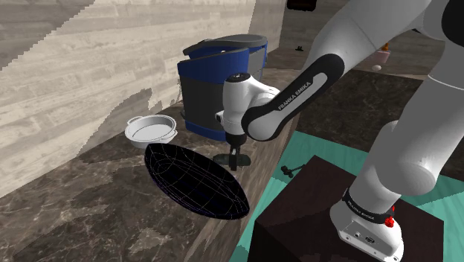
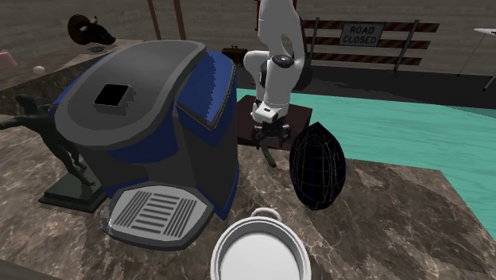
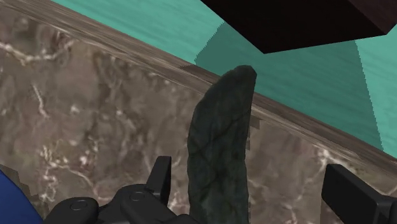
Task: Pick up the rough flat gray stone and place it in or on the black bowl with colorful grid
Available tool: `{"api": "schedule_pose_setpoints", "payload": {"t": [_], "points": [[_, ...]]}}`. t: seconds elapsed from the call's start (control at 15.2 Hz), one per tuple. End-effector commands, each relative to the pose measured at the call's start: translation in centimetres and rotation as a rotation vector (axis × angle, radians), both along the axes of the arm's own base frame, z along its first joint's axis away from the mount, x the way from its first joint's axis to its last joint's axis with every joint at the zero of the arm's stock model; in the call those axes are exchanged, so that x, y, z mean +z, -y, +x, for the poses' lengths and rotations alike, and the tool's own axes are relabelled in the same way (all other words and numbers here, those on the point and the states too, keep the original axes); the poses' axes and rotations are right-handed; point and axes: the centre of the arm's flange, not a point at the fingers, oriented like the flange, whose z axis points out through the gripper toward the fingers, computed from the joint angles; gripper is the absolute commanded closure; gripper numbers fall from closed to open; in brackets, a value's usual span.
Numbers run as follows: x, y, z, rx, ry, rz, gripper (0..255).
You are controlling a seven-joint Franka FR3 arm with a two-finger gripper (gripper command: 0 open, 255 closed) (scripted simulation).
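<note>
The gray stone [image 3: 219,149] is a dark, rough, flat slab lying on the marble counter near its edge. It runs lengthwise between my fingers, which stand apart and do not touch it. My gripper [image 3: 251,173] is open and hangs straight over the stone [image 1: 231,159], close above it. The black bowl [image 1: 197,181] with thin coloured grid lines is tipped up on its side just beside the stone. In the second exterior view my gripper [image 2: 265,137] hovers over the stone [image 2: 269,154], with the bowl [image 2: 318,165] to the right.
A blue and grey coffee machine [image 1: 219,82] stands close behind the gripper. A white pot [image 1: 152,131] sits next to it. A dark human figure [image 2: 56,151] stands beside the machine. The counter edge [image 3: 280,118] drops to a teal floor, with my dark stand [image 1: 334,216] beside it.
</note>
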Motion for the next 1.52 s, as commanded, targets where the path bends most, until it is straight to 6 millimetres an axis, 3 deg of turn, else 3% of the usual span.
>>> {"api": "schedule_pose_setpoints", "payload": {"t": [0.0,0.2,0.26,0.86,1.45], "points": [[-0.1,0.0,0.0,0.0,0.0,0.0,0],[-0.1,0.0,0.0,0.0,0.0,0.0,0],[-0.1,0.0,0.0,0.0,0.0,0.0,255],[-0.1,0.0,0.0,0.0,0.0,0.0,255],[4.7,0.0,0.0,0.0,0.0,0.0,255]]}}
